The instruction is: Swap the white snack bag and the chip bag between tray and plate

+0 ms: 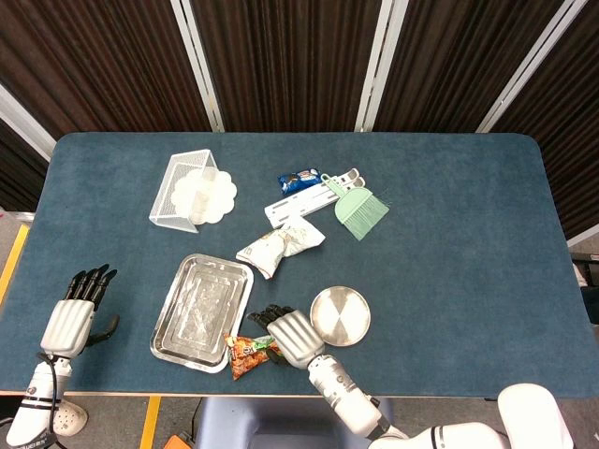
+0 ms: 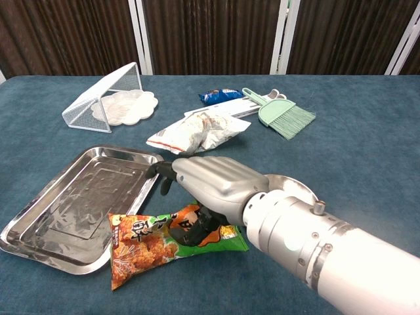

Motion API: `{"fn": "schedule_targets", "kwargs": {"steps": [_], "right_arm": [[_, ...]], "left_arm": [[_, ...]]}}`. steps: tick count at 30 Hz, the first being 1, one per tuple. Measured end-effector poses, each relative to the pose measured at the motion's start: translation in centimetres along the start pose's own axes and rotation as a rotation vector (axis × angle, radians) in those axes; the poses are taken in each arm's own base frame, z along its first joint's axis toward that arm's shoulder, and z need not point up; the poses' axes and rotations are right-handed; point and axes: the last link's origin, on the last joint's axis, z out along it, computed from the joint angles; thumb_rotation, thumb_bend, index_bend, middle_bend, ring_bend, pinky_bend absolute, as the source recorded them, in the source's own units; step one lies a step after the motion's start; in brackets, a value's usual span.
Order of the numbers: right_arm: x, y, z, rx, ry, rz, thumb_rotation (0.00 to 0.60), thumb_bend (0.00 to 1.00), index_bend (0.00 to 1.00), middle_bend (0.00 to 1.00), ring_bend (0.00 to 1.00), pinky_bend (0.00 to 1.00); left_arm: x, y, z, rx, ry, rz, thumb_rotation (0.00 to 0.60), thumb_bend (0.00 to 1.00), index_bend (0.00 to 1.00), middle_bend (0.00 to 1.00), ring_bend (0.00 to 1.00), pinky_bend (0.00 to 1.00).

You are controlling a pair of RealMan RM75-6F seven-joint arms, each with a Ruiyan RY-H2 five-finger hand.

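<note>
The orange and green chip bag [image 1: 245, 351] [image 2: 152, 240] lies under my open right hand [image 1: 286, 336] [image 2: 211, 183] at the table's front edge, beside the near right corner of the steel tray [image 1: 178, 323] [image 2: 46, 220]. Nothing lies in the tray. The round steel plate [image 1: 342, 316] [image 2: 296, 188] sits bare to the right of that hand, partly hidden by my forearm in the chest view. The white snack bag [image 1: 281, 246] [image 2: 197, 134] lies on the table beyond the tray and plate. My left hand [image 1: 75, 313] hovers at the table's front left edge, fingers extended, holding nothing.
A white wire rack [image 1: 178, 192] [image 2: 98, 95] with a scalloped white dish stands at the back left. A blue snack packet [image 1: 299, 178] [image 2: 218, 96], a white strip and a green hand brush [image 1: 358, 210] [image 2: 283, 115] lie behind the white bag.
</note>
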Motion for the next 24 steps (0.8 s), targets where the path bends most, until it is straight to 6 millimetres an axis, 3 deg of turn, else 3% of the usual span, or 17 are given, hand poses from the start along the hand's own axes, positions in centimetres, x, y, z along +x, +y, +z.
{"fn": "schedule_targets", "kwargs": {"steps": [5, 9, 13, 18, 24], "right_arm": [[2.0, 1.6, -1.0, -0.019, 0.001, -0.009, 0.6, 0.25, 0.0, 0.08, 0.0, 0.12], [4.9, 4.0, -1.8, -0.071, 0.052, -0.008, 0.6, 0.25, 0.0, 0.07, 0.0, 0.12], [7.4, 5.7, -1.2, -0.127, 0.107, 0.048, 0.6, 0.25, 0.0, 0.07, 0.0, 0.12], [10.8, 7.1, 1.1, -0.186, 0.148, 0.104, 0.6, 0.25, 0.0, 0.07, 0.0, 0.12], [11.8, 8.0, 5.6, -0.225, 0.154, 0.015, 0.6, 0.25, 0.0, 0.05, 0.0, 0.1]], "left_arm": [[0.0, -0.1, 0.1, 0.008, 0.002, -0.001, 0.6, 0.4, 0.0, 0.0, 0.0, 0.02], [0.0, -0.1, 0.1, 0.012, 0.002, 0.001, 0.6, 0.39, 0.0, 0.0, 0.0, 0.02], [0.0, -0.2, 0.1, 0.026, 0.008, 0.009, 0.6, 0.39, 0.0, 0.0, 0.0, 0.02], [-0.1, -0.6, 0.2, 0.058, 0.01, 0.02, 0.6, 0.39, 0.0, 0.0, 0.0, 0.02], [0.0, -1.1, 0.6, 0.075, 0.012, 0.034, 0.6, 0.39, 0.0, 0.0, 0.0, 0.01]]}}
